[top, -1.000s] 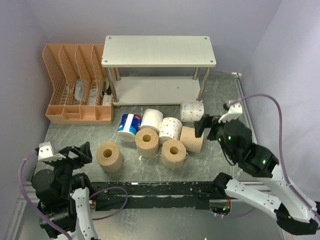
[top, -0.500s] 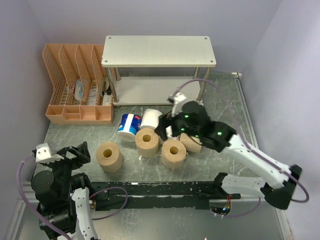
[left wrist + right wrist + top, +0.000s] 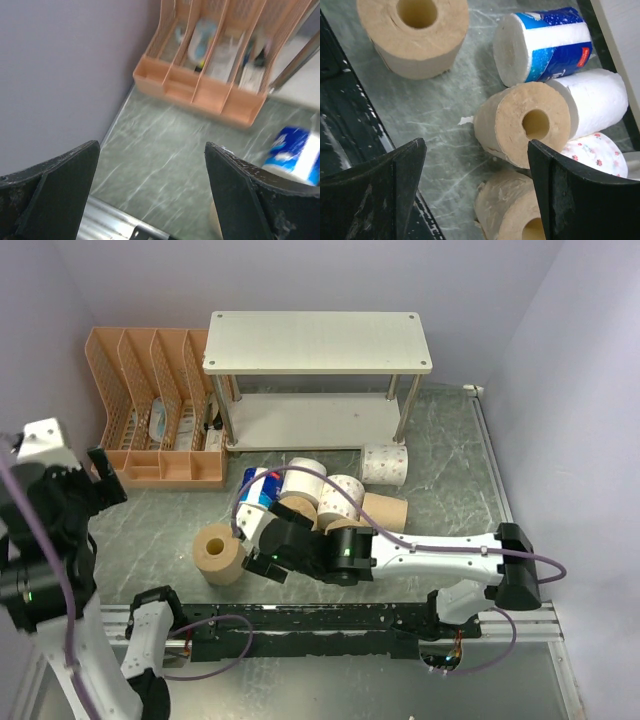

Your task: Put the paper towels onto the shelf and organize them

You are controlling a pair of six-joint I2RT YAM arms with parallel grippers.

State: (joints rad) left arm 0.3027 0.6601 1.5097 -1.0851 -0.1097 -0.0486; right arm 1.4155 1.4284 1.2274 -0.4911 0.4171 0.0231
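Observation:
The shelf (image 3: 318, 340) stands at the back with both boards bare. The paper towels lie in front of it: a tan roll (image 3: 219, 552) upright at the left, a blue-and-white roll (image 3: 258, 487), white rolls (image 3: 305, 472) (image 3: 340, 495) (image 3: 385, 462) and tan rolls (image 3: 298, 508) (image 3: 385, 508). My right gripper (image 3: 250, 550) is open and empty, low over the cluster's left side. In the right wrist view the gripper (image 3: 476, 150) hangs over the table beside a tan roll (image 3: 525, 122), with another tan roll (image 3: 520, 215) below it. My left gripper (image 3: 105, 480) is open, raised at the far left.
An orange slotted file organizer (image 3: 150, 410) stands left of the shelf, and shows in the left wrist view (image 3: 215, 75) with the blue-and-white roll (image 3: 295, 155). Purple walls close the left, back and right. A black rail (image 3: 320, 620) runs along the near edge.
My right arm has swept from the right side leftward and down over the rolls. My left arm has risen and swung toward the back left. Both grippers stay open.

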